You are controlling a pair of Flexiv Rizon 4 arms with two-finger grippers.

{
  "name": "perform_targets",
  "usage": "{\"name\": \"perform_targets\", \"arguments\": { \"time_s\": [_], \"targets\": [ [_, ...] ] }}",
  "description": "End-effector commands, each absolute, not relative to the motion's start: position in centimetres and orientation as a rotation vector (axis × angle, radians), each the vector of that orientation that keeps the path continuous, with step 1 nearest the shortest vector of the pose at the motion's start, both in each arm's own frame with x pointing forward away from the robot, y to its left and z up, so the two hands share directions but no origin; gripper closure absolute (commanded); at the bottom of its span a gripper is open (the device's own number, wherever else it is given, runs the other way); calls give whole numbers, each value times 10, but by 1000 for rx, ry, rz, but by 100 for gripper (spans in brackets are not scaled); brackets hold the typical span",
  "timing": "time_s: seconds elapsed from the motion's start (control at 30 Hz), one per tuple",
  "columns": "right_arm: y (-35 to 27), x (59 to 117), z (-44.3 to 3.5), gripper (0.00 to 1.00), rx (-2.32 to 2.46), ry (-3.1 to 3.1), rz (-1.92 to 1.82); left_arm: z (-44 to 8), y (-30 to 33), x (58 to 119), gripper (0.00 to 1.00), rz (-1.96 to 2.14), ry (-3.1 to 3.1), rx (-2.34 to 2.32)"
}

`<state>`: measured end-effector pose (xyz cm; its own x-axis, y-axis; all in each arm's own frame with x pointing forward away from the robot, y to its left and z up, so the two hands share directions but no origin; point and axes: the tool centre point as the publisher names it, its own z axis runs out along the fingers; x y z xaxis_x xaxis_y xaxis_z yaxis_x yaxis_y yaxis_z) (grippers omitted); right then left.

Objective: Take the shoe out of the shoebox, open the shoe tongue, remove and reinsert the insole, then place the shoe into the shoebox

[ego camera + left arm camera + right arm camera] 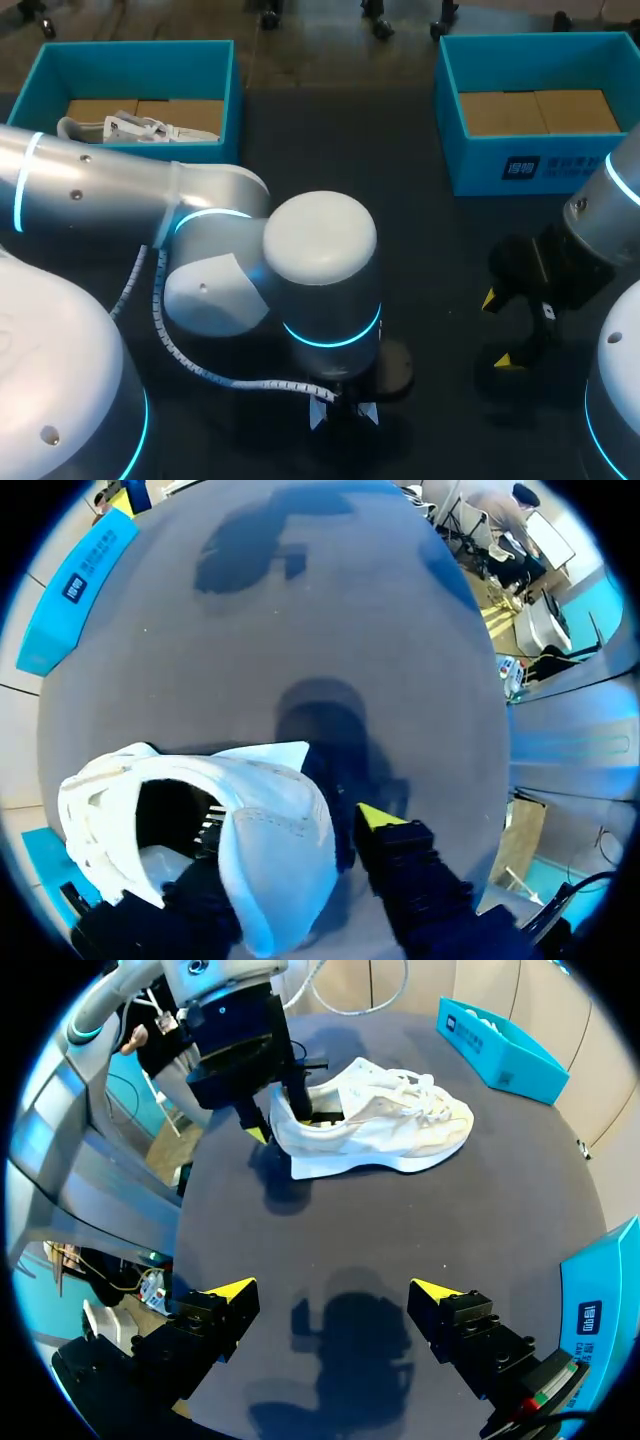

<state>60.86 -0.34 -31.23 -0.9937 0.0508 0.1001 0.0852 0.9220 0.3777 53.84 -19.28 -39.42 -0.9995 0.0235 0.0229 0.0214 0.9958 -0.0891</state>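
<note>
Closes on the heel of the white sneaker (385,1125) with the left gripper (295,825), 1 finger inside. Holds the right gripper (335,1295) spread wide above the table (420,1230), touching nothing

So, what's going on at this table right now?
The left gripper is closing on the heel of a white shoe, which stands on the dark table. The right gripper hangs open over the table, apart from the shoe. A second shoe lies in the blue shoebox at the far left.
</note>
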Motion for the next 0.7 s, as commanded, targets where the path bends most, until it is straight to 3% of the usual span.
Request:
{"name": "perform_targets", "arguments": {
  "time_s": [0.03, 0.43, 0.7],
  "targets": [
    [-3, 608, -313, 0, -105, -2994, -594, -401, -198, 540, 100, 119, -3108, -30],
    [-3, 608, -313, 0, -105, -2994, -594, -392, -185, 549, 100, 131, -3072, -33],
    [-3, 608, -313, 0, -105, -2994, -594, -336, -159, 571, 100, 186, -3065, -104]
  ]
}}
